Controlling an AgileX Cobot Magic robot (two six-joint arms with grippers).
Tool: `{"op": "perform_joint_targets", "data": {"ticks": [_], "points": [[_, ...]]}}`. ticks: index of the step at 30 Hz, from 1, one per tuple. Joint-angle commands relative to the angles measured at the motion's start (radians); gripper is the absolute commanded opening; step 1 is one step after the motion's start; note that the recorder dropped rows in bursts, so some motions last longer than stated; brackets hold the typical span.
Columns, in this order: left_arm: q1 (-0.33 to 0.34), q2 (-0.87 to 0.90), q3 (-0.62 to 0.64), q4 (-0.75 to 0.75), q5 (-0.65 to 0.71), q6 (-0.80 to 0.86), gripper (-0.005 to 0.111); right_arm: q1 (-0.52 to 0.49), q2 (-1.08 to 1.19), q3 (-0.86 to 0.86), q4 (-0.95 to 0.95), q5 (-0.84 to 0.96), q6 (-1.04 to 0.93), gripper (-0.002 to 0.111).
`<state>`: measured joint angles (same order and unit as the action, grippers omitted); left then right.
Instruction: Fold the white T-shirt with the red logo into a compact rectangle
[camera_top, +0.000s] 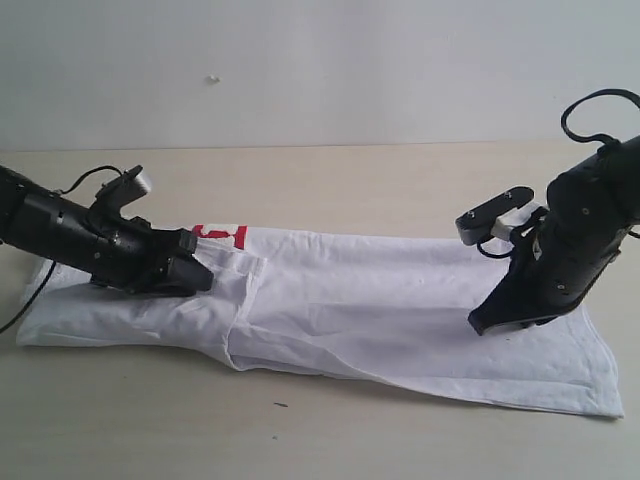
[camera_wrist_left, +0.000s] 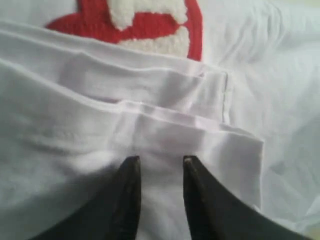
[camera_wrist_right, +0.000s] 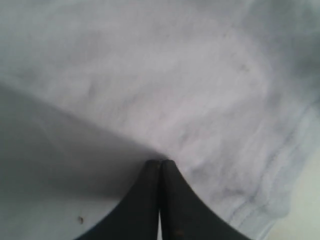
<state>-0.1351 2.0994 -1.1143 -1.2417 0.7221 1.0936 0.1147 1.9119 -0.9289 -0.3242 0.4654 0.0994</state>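
Mostly the red logo (camera_top: 220, 236) hides under the folded white T-shirt (camera_top: 400, 300).

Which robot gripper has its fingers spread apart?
The left gripper: the white T-shirt shows through the gap between its fingers. The right gripper has its fingers pressed together.

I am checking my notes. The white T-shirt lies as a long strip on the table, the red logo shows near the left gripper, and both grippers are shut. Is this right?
Not quite: only the right gripper is shut. The left wrist view shows the left gripper with its jaws apart over the T-shirt, near the red logo. The rest stands.
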Motion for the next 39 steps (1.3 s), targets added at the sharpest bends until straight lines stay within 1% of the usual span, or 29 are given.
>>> {"op": "perform_joint_targets", "data": {"ticks": [1, 4, 6, 9, 10, 12, 13, 14, 15, 17, 19, 21, 24, 28, 33, 37, 39], "points": [[0.009, -0.003, -0.005, 0.06, 0.008, 0.006, 0.031, 0.002, 0.056, 0.005, 0.003, 0.009, 0.0, 0.0], [0.053, -0.042, -0.005, 0.058, 0.015, 0.004, 0.031, 0.002, 0.051, 0.005, 0.003, -0.023, 0.0, 0.0], [0.102, -0.123, -0.005, 0.053, 0.013, 0.023, 0.031, 0.002, 0.021, 0.005, 0.027, -0.051, 0.0, 0.0], [0.177, -0.198, -0.005, 0.116, -0.06, 0.023, 0.031, 0.002, -0.018, 0.005, 0.036, -0.071, 0.0, 0.0], [0.222, -0.209, -0.005, 0.138, -0.078, 0.011, 0.031, 0.002, -0.038, 0.005, 0.036, -0.071, 0.0, 0.0], [0.279, -0.205, -0.005, 0.14, -0.08, -0.007, 0.032, 0.002, -0.069, 0.005, 0.054, -0.071, 0.0, 0.0], [0.306, -0.204, -0.002, 0.14, -0.08, -0.007, 0.036, 0.002, -0.087, 0.005, 0.063, -0.071, 0.0, 0.0], [0.326, -0.204, 0.0, 0.148, -0.084, -0.007, 0.043, 0.002, -0.103, 0.005, 0.077, -0.071, -0.002, 0.0], [0.346, -0.203, 0.008, 0.159, -0.094, -0.023, 0.057, 0.002, -0.122, 0.005, 0.086, -0.071, -0.006, 0.0], [0.356, -0.203, 0.026, 0.207, -0.128, -0.071, 0.067, 0.002, -0.147, 0.005, 0.09, -0.069, -0.006, 0.0], [0.357, -0.196, 0.043, 0.291, -0.161, -0.129, 0.068, 0.002, -0.169, 0.005, 0.132, -0.066, -0.031, 0.0], [0.362, -0.179, 0.043, 0.319, -0.142, -0.177, 0.068, 0.002, -0.189, 0.005, 0.163, -0.066, -0.059, 0.0], [0.374, -0.142, 0.043, 0.323, -0.09, -0.195, 0.068, 0.002, -0.221, 0.005, 0.189, -0.064, -0.073, 0.0], [0.4, -0.118, 0.043, 0.337, -0.062, -0.219, 0.068, 0.002, -0.244, 0.005, 0.207, -0.059, -0.099, 0.0], [0.463, -0.116, 0.043, 0.331, -0.02, -0.234, 0.068, 0.002, -0.262, 0.005, 0.22, -0.059, -0.107, 0.0], [0.496, -0.078, 0.043, 0.274, 0.057, -0.234, 0.068, 0.002, -0.262, 0.005, 0.224, -0.059, -0.107, 0.0], [0.495, -0.054, 0.043, 0.263, 0.089, -0.223, 0.068, 0.002, -0.262, 0.005, 0.231, -0.057, -0.112, 0.0]]}}
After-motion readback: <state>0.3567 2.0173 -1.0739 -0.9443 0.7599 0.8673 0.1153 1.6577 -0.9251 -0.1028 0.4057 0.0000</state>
